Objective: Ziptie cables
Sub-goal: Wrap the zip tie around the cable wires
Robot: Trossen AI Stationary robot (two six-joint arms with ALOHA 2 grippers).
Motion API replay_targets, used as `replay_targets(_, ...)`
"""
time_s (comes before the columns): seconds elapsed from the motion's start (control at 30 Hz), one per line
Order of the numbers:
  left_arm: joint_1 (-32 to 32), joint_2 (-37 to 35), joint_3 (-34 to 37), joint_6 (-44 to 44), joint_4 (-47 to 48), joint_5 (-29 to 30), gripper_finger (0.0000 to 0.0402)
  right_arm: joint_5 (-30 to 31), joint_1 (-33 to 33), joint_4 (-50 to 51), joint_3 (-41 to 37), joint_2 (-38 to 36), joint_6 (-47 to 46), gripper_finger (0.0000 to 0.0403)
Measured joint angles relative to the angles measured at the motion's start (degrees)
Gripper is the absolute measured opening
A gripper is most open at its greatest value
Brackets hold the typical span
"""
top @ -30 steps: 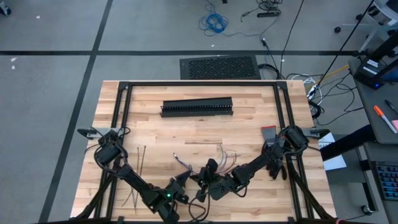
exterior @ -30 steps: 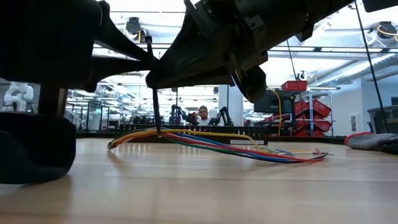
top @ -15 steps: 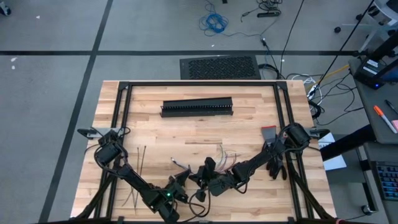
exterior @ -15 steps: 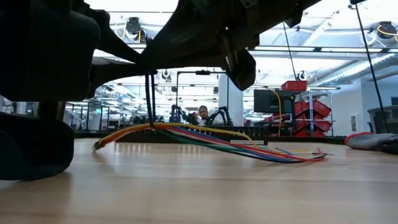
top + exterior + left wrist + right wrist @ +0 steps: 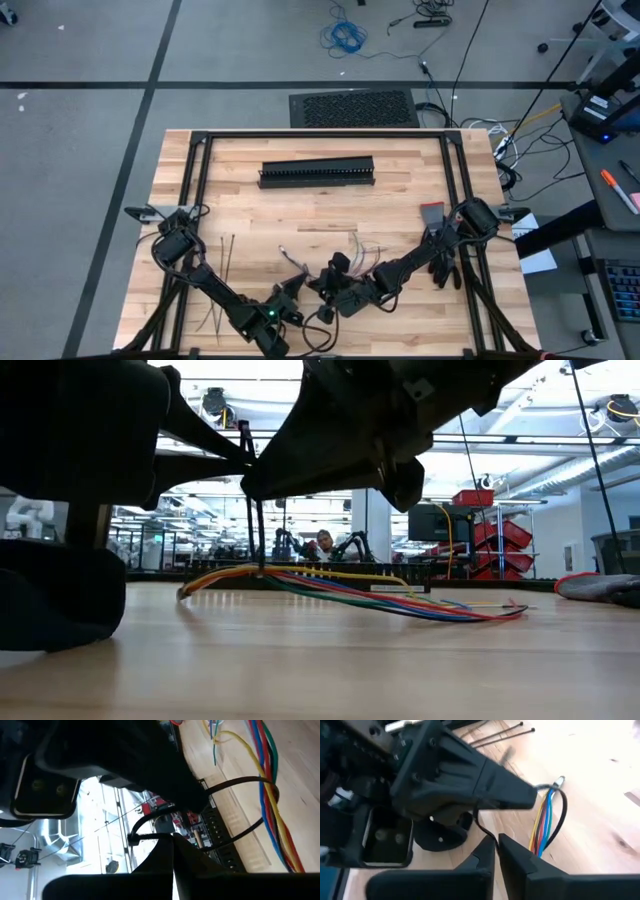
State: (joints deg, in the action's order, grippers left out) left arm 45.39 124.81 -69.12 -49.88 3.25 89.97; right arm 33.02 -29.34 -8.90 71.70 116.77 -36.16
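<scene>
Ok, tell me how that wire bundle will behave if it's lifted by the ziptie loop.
The cables would likely sag: thin strands curve and fan out loosely along the table. Probably light. The ziptie loop looks slack, so they may slide through.

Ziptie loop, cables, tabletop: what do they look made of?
Ziptie: thin black plastic, probably nylon; it bends into a smooth loop around the cables.
Cables: coloured plastic-looking insulation, limp; the core cannot be seen.
Table: pale wood, butcher-block style with visible strips and grain, smooth and slightly glossy.

cables (image 5: 340, 592): multicoloured, lying on table | ziptie (image 5: 559, 817): black, looped around them
</scene>
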Motion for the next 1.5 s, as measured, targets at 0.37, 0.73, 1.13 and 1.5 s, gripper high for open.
replay_targets(0.37,0.00,-0.01,-0.02,0.40,-1.90,0.00,0.0000,-0.10,0.02,0.20,0.00,0.01,0.82,0.0096)
replay_targets(0.73,0.00,-0.01,-0.02,4.23,-1.81,-0.09,0.0000,-5.95,-1.33,0.15,0.00,0.02,-0.65,0.0131)
replay_targets(1.13,0.00,0.00,-0.02,4.61,-1.88,-0.65,0.0000,6.87,-4.04,1.16,0.00,-1.34,6.25,0.0132)
replay_targets(1.5,-0.42,-0.01,-0.02,6.58,-1.90,-1.52,0.0000,6.72,-2.80,-1.70,0.00,-0.42,9.03,0.0132)
